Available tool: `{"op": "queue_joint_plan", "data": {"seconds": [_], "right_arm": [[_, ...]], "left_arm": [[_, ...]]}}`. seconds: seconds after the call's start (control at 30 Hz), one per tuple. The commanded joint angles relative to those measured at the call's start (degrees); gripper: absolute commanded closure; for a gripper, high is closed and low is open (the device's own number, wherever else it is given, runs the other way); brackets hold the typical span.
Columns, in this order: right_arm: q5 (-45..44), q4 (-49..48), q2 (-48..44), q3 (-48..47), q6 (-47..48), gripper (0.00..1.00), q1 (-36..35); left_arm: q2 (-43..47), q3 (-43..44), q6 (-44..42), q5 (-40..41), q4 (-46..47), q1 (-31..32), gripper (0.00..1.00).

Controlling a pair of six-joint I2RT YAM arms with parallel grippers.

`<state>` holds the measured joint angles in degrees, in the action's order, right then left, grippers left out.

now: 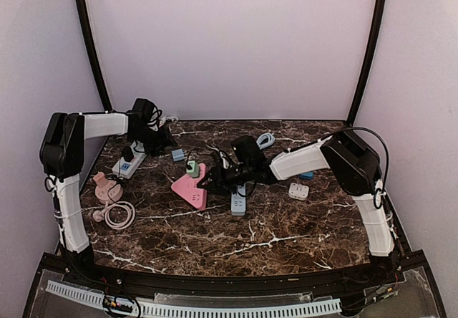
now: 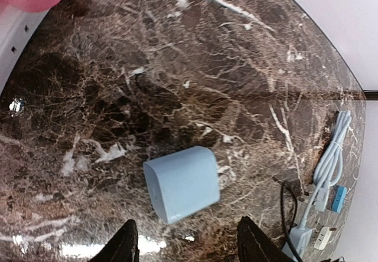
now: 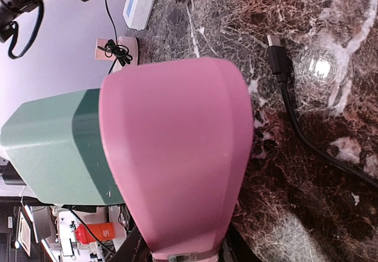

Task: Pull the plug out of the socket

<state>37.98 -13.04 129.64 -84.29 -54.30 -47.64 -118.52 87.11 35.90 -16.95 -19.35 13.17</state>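
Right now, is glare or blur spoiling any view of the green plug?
Right wrist: green plug and pink power strip fill the frame, slightly soft; one glare spot on the marble table beside the black cable. Left wrist: sharp, small glare patches, a light blue adapter but no green plug. Top external: evenly lit, plug tiny.

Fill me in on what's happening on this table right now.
The right claw straddles one end of the pink socket, which has the green plug seated in it. Whether the claw is clamped is unclear. The left claw hangs open over a light blue adapter on the marble table, touching nothing. The plug is not yet pulled out.
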Motion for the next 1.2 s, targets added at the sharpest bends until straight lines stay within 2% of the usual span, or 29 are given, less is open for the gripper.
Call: {"op": "queue_joint_plan", "data": {"seconds": [0.0,0.43,0.57,0.87,1.17], "right_arm": [[-0.44,-1.2,-2.86,0.36,0.25,0.67,0.09],[-0.4,0.17,-3.02,-0.79,0.6,0.74,0.08],[-0.58,0.91,-2.78,-1.46,1.19,0.75,0.0],[-1.3,2.41,-2.64,-2.41,1.91,0.76,-0.09],[-1.55,3.8,-2.32,-3.45,2.8,0.77,-0.43]], "left_arm": [[9.72,-2.36,-1.97,2.48,-2.09,2.46,0.44],[33.84,-23.21,4.44,12.0,1.5,14.76,0.35],[37.06,-26.1,5.28,13.98,0.89,18.75,0.3],[33.47,-23.52,3.92,16.32,-1.16,23.25,0.27],[27.11,-19.72,3.27,19.41,-4.03,23.47,0.36]]}}
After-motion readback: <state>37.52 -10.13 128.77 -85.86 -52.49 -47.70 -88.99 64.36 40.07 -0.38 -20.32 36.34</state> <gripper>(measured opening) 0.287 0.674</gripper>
